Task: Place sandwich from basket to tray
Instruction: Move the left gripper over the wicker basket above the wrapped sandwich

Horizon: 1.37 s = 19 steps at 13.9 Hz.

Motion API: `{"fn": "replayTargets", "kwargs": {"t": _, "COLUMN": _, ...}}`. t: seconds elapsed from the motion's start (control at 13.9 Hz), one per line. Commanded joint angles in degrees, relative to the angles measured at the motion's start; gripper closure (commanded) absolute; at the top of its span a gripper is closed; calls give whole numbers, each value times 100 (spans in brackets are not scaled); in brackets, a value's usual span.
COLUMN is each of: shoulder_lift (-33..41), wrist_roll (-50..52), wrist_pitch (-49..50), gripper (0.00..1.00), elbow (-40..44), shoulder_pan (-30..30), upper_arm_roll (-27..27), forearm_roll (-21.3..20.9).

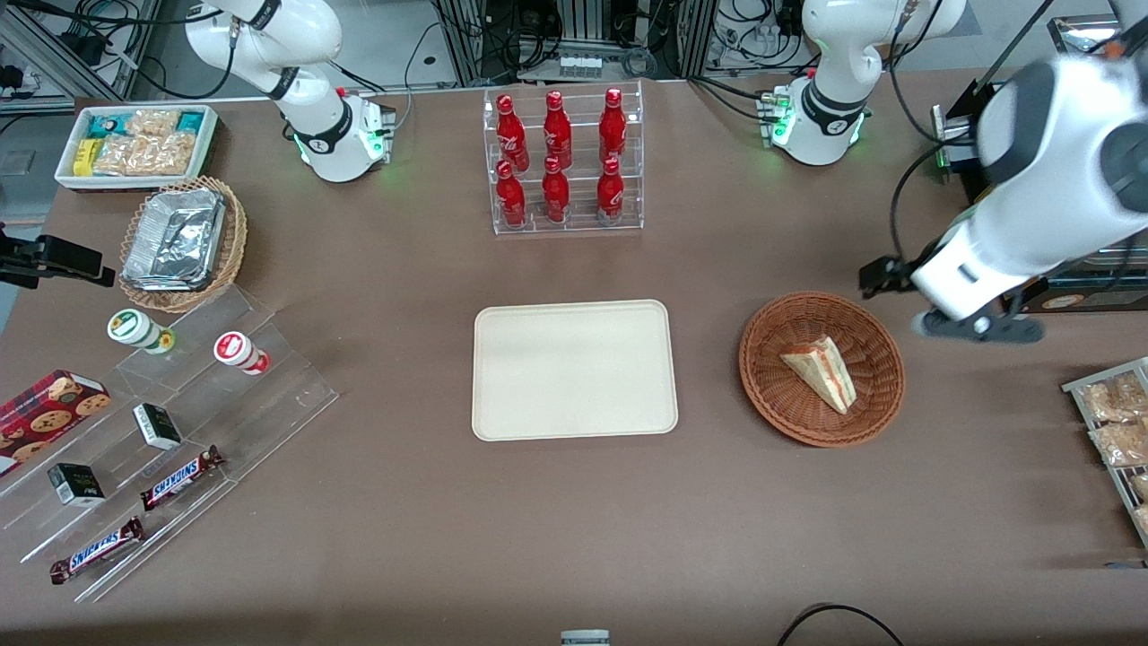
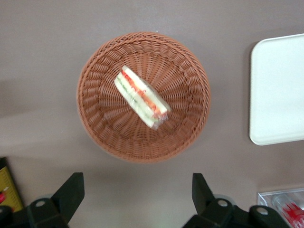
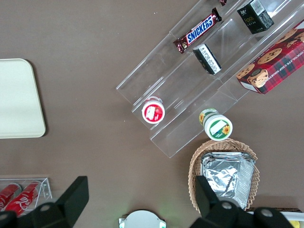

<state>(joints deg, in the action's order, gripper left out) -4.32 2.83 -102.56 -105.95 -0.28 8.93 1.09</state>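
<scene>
Front view is showing the brown tabletop with the flat cream-beige rectangular tray lying at its middle. At three o'clock from the tray, well apart from it, the round reddish-brown woven wicker basket is sitting, and the small triangular sandwich wedge of pale bread with red, orange and green layers is lying inside it on the weave, cut side showing.

Left wrist view is looking straight down on the basket with the sandwich in it, the tray lying beside it. The left arm's black claw is hovering above the bare tabletop just off the basket's rim, its two fingers spread wide with nothing between them.

Toward the parked arm's end, at nine o'clock from the tray, clear acrylic steps are carrying two brown bars lettered SNICKERS, small dark boxes and a red cookie box. At twelve o'clock from the tray, a clear rack is holding six red bottles; their white script is too small to read.
</scene>
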Motion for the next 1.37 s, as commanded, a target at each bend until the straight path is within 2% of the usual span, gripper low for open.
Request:
{"fn": "replayTargets", "kwargs": {"t": 0.0, "shoulder_lift": 142, "wrist_roll": -10, "wrist_pitch": -806, "gripper": 0, "elbow": -766, "shoulder_pan": 10, "upper_arm_roll": 21, "forearm_roll": 14}}
{"fn": "replayTargets", "kwargs": {"t": 0.36, "shoulder_lift": 81, "wrist_roll": 182, "wrist_pitch": -2670, "gripper": 0, "elbow": -2069, "shoulder_pan": 10, "upper_arm_roll": 13, "forearm_roll": 14}}
{"fn": "replayTargets", "kwargs": {"t": 0.5, "shoulder_lift": -60, "wrist_roll": 970, "wrist_pitch": -2795, "gripper": 0, "elbow": -2070, "shoulder_pan": 1, "upper_arm_roll": 13, "forearm_roll": 14}}
{"fn": "replayTargets", "kwargs": {"t": 0.94, "shoulder_lift": -218, "wrist_roll": 4599, "wrist_pitch": -3454, "gripper": 0, "elbow": -2149, "shoulder_pan": -113, "upper_arm_roll": 21, "forearm_roll": -3}}
{"fn": "replayTargets", "kwargs": {"t": 1.01, "shoulder_lift": -244, "wrist_roll": 5004, "wrist_pitch": -3559, "gripper": 0, "elbow": -2192, "shoulder_pan": -113, "upper_arm_roll": 21, "forearm_roll": -3}}
{"fn": "replayTargets", "kwargs": {"t": 1.3, "shoulder_lift": -341, "wrist_roll": 5552, "wrist_pitch": -3596, "gripper": 0, "elbow": -2202, "shoulder_pan": -113, "upper_arm_roll": 21, "forearm_roll": -3}}
